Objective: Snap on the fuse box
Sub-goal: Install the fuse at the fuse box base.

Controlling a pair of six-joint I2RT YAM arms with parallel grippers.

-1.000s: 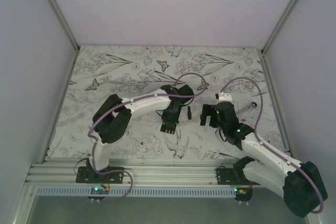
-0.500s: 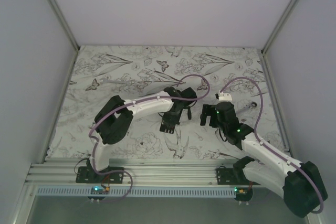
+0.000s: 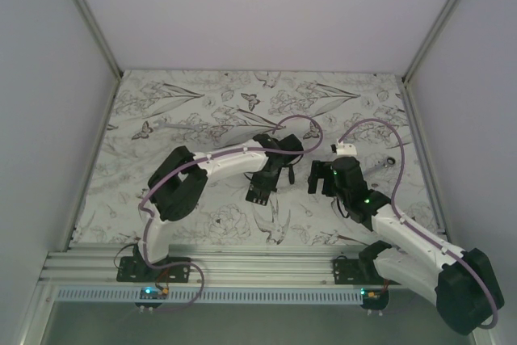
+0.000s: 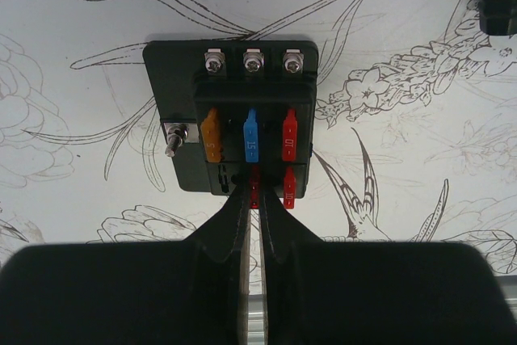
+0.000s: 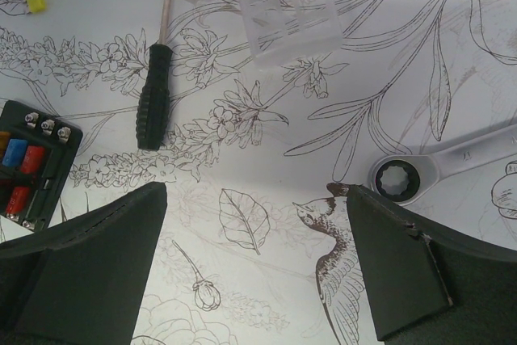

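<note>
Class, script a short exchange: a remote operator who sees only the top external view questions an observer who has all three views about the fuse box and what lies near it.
Operator: From above, the fuse box is just a dark block under the left arm. Are there fuses in it?
Observer: Yes. The left wrist view shows an orange, a blue and a red fuse in its upper row, with the shut left gripper at a red fuse in the lower row.
Operator: Is there a cover anywhere?
Observer: The right wrist view shows a clear plastic cover lying on the table, beyond the open right gripper and apart from the box.
</note>
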